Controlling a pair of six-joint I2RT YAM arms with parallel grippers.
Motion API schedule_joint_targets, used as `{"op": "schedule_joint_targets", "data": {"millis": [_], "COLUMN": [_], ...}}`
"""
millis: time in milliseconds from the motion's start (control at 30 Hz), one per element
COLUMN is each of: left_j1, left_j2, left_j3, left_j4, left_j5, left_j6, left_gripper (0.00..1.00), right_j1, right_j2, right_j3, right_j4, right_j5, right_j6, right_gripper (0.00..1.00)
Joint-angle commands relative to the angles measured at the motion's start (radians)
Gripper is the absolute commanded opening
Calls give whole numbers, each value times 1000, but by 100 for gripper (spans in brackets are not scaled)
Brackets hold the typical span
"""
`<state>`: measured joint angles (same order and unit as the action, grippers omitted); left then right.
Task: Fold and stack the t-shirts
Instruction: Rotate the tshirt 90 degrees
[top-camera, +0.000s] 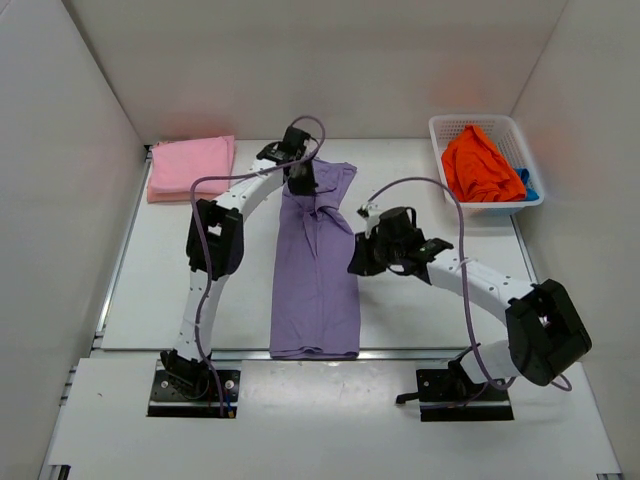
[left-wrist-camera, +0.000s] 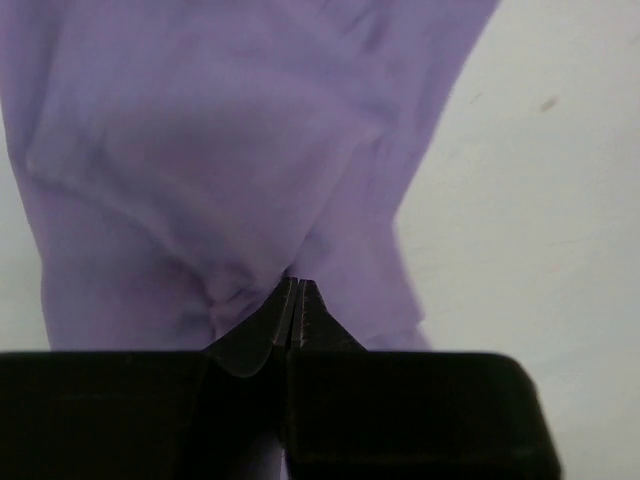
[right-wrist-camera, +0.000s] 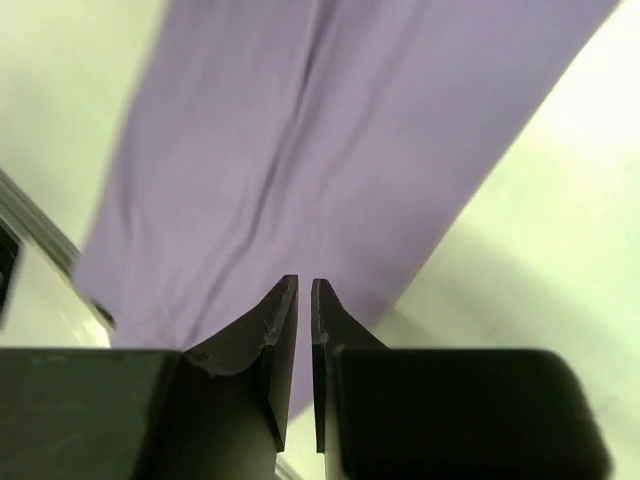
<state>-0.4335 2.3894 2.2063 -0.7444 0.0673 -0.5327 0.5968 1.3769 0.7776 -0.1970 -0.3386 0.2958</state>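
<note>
The purple shirt (top-camera: 315, 290) lies in the middle of the table (top-camera: 160, 290) as a long narrow strip. Its long axis runs from the near edge of the table, between the two arm bases, straight away to the far side. The near part lies flat and smooth. The far end is wrinkled and a little bunched.

At this far end is the left hand (top-camera: 300, 180). It is clenched, and in its wrist view the purple cloth gathers right at the tips, so I judge that it pinches the shirt there. The right hand (top-camera: 356, 266) is just beside the right long edge of the strip, about at the middle of its length. Its two fingers stand a little apart with only a thin gap, and nothing is between them, so it holds nothing.

The coming move is probably a fold across the length. For this the far end must travel toward the near end along the long axis, and the left hand already has that end.

A folded pink shirt (top-camera: 190, 168) rests at the far left. The orange shirt (top-camera: 480, 165) and the blue shirt (top-camera: 528, 182) wait in the basket (top-camera: 440, 135) at the far right.
</note>
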Motion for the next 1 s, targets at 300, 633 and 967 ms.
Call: {"op": "schedule_joint_targets", "data": {"millis": [300,633,967], "left_j1": [-17,-53,-93], "left_j2": [114,208,289], "left_j3": [283,290,309], "left_j4": [-36,13,-15], "left_j5": [-31,-50,-124], "left_j6": [22,10,28], "left_gripper": [0,0,0], "right_j1": [-12,-5,-14], "right_j2": [59,39,-4], "right_j3": [83,43,-46], "right_j4": [103,123,185], "right_j5": [-31,-34,-57], "right_j6": [34,55,115], "right_gripper": [6,5,5]}}
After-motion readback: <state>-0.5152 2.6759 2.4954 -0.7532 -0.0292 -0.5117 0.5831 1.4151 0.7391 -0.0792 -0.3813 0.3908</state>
